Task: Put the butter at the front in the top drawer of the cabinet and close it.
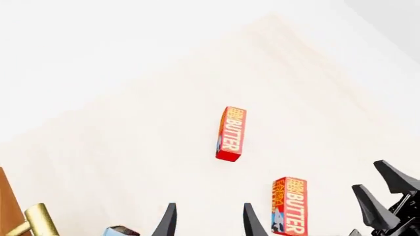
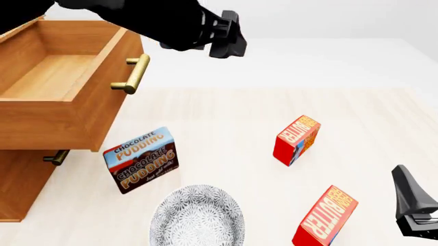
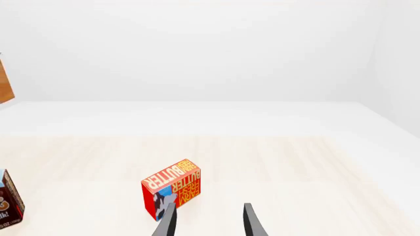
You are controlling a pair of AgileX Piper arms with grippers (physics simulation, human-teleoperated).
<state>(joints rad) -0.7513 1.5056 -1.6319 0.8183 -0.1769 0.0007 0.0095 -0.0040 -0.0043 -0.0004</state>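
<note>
Two identical butter cartons stand on the table. The front butter [image 2: 326, 218] is nearest the table's front edge; it also shows in the left wrist view [image 1: 290, 206]. The other butter [image 2: 298, 139] stands farther back, and shows in the left wrist view [image 1: 231, 133] and the right wrist view [image 3: 172, 189]. The cabinet [image 2: 20, 189] stands at the left with its top drawer [image 2: 55, 77] pulled open and empty. My left gripper [image 2: 229, 36] is open and empty, high up to the right of the drawer. My right gripper [image 2: 411, 202] is open and empty, right of the front butter.
A brown "CHOCOLATE PUDDING" box [image 2: 141, 159] stands in front of the open drawer. A grey patterned bowl [image 2: 197, 218] sits at the front middle. The drawer's brass handle [image 2: 133, 74] juts out to the right. The lower drawer's handle [image 2: 55, 157] shows under the open drawer.
</note>
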